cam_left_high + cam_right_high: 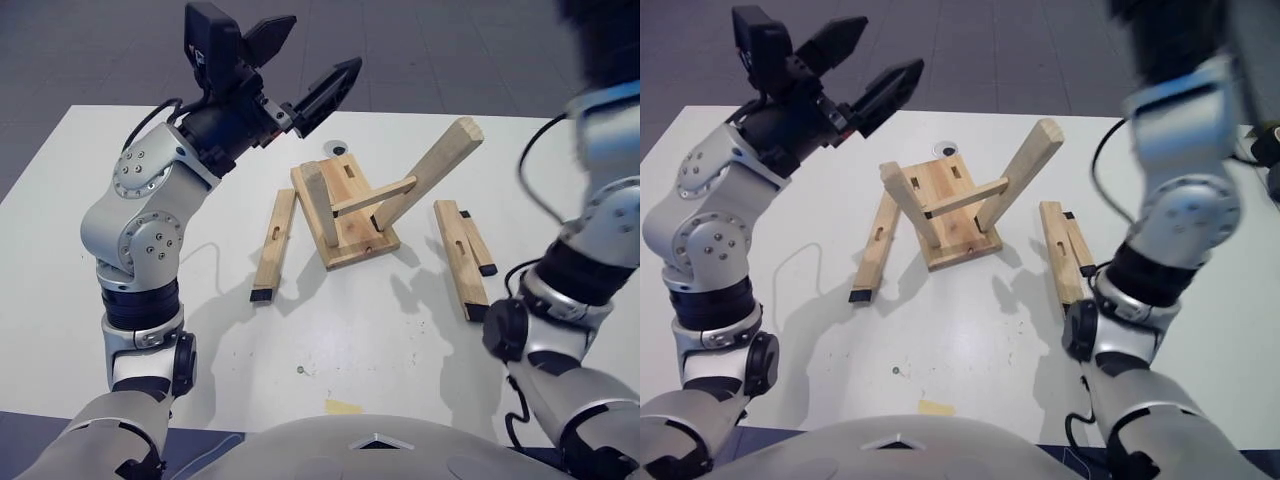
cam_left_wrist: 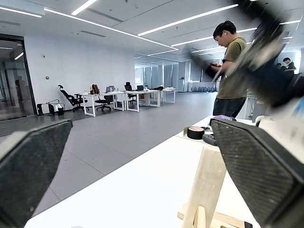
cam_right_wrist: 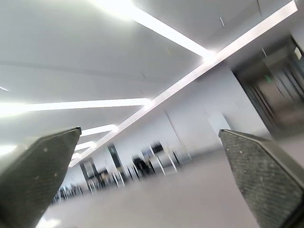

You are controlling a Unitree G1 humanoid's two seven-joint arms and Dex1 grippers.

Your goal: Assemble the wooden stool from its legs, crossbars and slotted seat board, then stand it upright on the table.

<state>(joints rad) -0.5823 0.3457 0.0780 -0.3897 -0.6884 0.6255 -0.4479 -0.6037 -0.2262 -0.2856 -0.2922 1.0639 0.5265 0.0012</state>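
The left gripper [image 1: 308, 64] is hanging open and empty, its two black fingers [image 1: 335, 85] spread wide, raised above the far left part of the white table [image 1: 400, 340] and pointing to the right. The right gripper [image 3: 149, 180] is also gaping with nothing between its fingers [image 3: 40, 175], lifted high on the right side and aiming up at the ceiling lights. Just right of the left gripper and lower down, the partly built stool is sitting near the middle of the table: the seat board [image 1: 352, 238] is lying flat, one leg [image 1: 320, 205] is rising from its left part, and a tilted leg [image 1: 435, 165] is leaning up and away to the far right from its right part. A crossbar [image 1: 375, 197] is bridging these two legs above the board. A loose leg [image 1: 273, 245] is lying flat on the table just left of the seat board. To the right of the board, a second loose leg [image 1: 462, 260] is lying flat with a shorter wooden piece [image 1: 479, 245] touching its right side. A round hole [image 1: 335, 150] is showing in the tabletop just beyond the seat board.
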